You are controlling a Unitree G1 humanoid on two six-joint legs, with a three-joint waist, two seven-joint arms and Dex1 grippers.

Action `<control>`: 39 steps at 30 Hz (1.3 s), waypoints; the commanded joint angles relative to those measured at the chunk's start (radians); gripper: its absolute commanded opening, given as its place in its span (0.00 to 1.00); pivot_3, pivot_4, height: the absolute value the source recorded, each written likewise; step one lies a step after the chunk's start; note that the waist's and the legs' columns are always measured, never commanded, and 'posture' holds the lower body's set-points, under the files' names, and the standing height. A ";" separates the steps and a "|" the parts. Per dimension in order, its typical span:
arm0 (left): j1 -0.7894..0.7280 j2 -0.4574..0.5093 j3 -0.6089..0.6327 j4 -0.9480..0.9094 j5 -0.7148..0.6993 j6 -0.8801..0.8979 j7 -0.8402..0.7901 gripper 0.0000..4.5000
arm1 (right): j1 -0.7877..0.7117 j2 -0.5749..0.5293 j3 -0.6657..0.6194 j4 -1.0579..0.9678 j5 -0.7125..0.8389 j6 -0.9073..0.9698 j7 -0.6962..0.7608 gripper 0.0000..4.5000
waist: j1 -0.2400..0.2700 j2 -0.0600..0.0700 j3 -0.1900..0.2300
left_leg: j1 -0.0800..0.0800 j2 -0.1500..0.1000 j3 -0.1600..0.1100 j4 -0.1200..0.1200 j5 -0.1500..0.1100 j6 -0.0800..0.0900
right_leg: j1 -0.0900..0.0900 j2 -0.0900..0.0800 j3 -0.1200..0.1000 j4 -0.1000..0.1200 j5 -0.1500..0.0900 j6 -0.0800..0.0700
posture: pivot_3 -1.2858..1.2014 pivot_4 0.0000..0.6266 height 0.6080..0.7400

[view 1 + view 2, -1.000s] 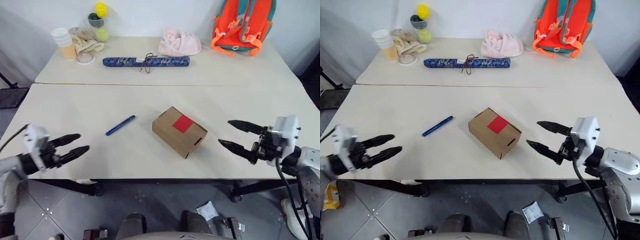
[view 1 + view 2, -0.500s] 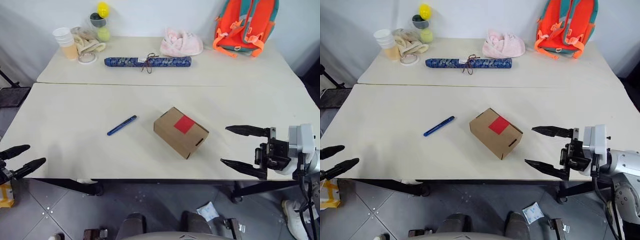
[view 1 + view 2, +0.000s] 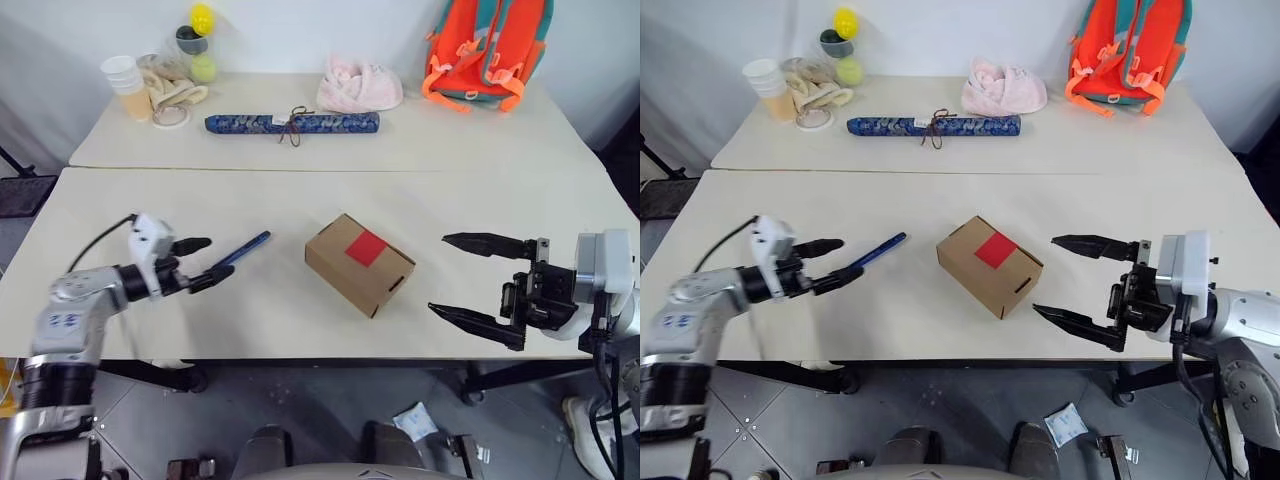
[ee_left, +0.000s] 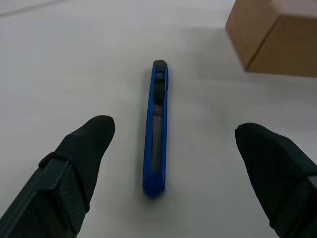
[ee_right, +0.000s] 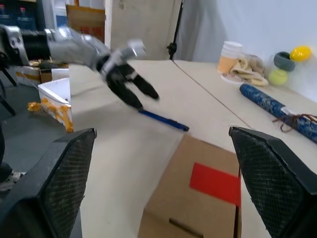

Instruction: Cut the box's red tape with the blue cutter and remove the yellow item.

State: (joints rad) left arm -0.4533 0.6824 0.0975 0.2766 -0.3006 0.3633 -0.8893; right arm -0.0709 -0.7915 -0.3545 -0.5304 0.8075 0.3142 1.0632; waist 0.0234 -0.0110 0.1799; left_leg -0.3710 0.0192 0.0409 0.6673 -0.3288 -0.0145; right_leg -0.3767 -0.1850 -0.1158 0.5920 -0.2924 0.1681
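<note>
cutter pickup is the step you are on, judging by where your left end effector (image 3: 200, 262) sits: its two black fingers are spread wide and straddle the near end of the blue cutter (image 4: 155, 127), which lies flat on the tabletop (image 3: 300, 200) toward its left edge, untouched. that straddle lets the fingers close across the thin body rather than along it.

the box (image 3: 359, 263) rests near the middle of the front edge, turned at an angle, flaps shut, the red tape (image 3: 366, 247) unbroken on top. the yellow item is presumably inside; you cannot see it.

your right end effector (image 3: 478, 280) hovers just beside the box's right side, fingers wide apart and holding nothing, probably waiting to steady the box for the cut. keep it clear of the tape line.
</note>
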 commanded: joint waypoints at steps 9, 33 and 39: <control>-0.074 0.018 -0.087 0.140 0.134 0.034 0.047 0.73 | 0.072 0.025 -0.038 -0.094 0.024 -0.005 -0.081 1.00 | 0.001 0.000 0.000 | 0.001 0.000 0.000 0.001 0.000 0.000 | 0.001 0.000 0.000 0.001 0.000 0.000 | 0.52 0.24 1.00; 0.051 0.218 -0.161 -0.221 0.013 -0.191 -0.536 0.10 | 0.113 -0.113 0.012 -0.182 0.015 0.150 -0.141 1.00 | 0.007 0.002 0.000 | 0.000 0.001 0.002 0.000 -0.001 0.001 | 0.000 0.000 0.001 -0.001 0.000 0.000 | 0.52 0.24 1.00; -0.010 0.029 -0.353 -0.354 0.105 -0.104 -0.404 0.10 | 0.211 -0.179 0.054 -0.192 -0.062 0.215 -0.133 0.91 | 0.026 0.001 0.001 | -0.002 0.001 0.002 0.006 -0.002 0.003 | 0.000 0.000 0.001 -0.001 0.000 0.000 | 0.52 0.24 1.00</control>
State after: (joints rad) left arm -0.4394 0.7384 -0.2045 -0.0143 -0.2259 0.2378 -1.3239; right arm 0.1288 -0.9552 -0.3025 -0.7041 0.7653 0.5255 0.9264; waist 0.0491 -0.0099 0.1804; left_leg -0.3742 0.0198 0.0427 0.6752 -0.3312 -0.0113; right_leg -0.3765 -0.1850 -0.1147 0.5914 -0.2923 0.1680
